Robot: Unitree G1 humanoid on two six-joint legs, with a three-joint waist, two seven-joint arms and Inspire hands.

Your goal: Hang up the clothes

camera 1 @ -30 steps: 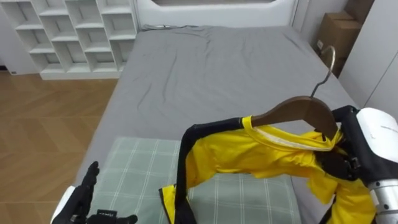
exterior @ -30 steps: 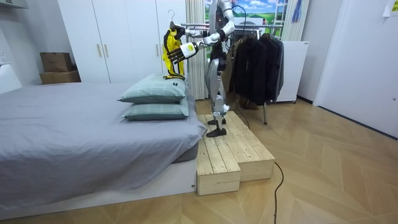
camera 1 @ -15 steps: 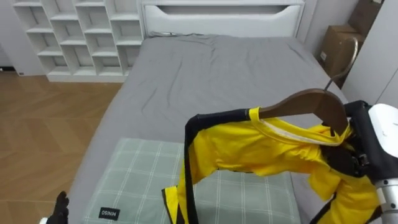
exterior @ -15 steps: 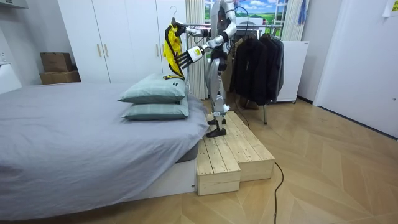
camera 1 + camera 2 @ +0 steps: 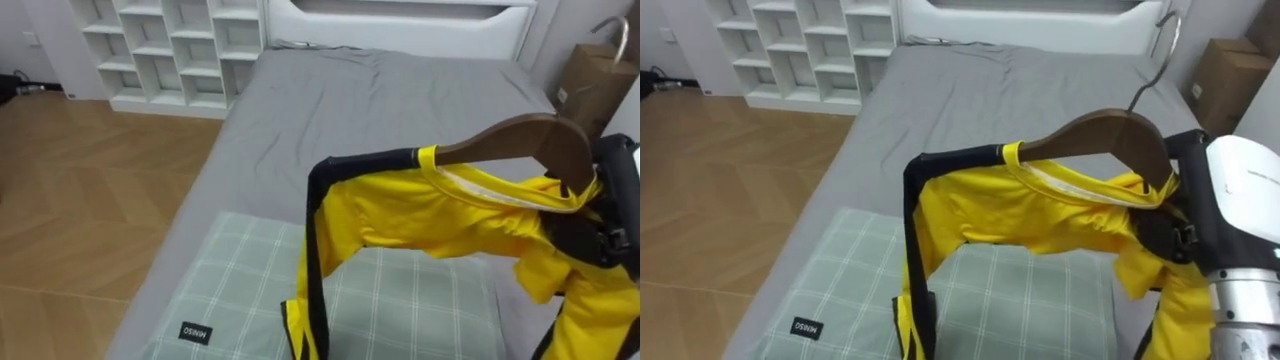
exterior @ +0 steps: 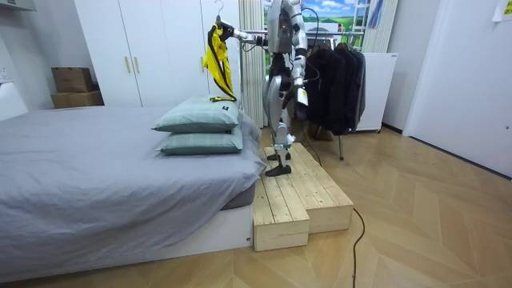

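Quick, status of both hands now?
Left hand: down at its side, state cannot be told.
Right hand: closed on the wooden hanger carrying the yellow garment.

Home bedroom: grey bed (image 6: 96, 160), pillows (image 6: 200, 128), white wardrobe (image 6: 136, 48).

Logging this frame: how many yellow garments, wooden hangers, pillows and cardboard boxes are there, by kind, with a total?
yellow garment: 1
wooden hanger: 1
pillows: 2
cardboard boxes: 2
Total: 6
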